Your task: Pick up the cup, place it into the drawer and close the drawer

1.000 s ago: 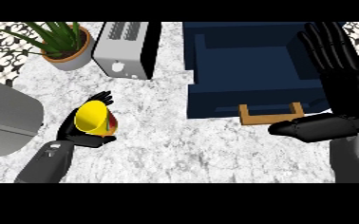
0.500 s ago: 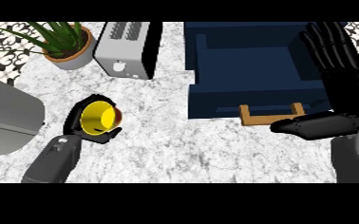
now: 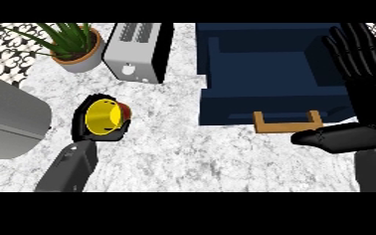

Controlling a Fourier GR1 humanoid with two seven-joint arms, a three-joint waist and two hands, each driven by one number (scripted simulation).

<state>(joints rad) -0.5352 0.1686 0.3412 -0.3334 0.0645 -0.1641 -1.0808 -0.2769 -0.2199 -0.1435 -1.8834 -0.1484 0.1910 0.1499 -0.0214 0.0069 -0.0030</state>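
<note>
Gripping yellow-lined red cup (image 3: pixel 105 116) in left hand (image 3: pixel 88 129), fingers curled round it, above marbled white counter (image 3: pixel 183 154). Resting right hand (image 3: pixel 352 55), fingers straight, over open navy drawer (image 3: pixel 257 59). Next: carrying cup rightward into drawer, then pushing wooden handle (image 3: pixel 288 124).

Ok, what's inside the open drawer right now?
The drawer shows only bare dark blue floor; its right side is hidden by the right hand. The cup sits in the left hand.

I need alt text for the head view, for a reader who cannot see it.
The robot's left hand holds a yellow cup above a marble counter, left of an open dark blue drawer with a wooden handle. The right hand rests open by the drawer; a toaster and potted plant stand behind.
</note>
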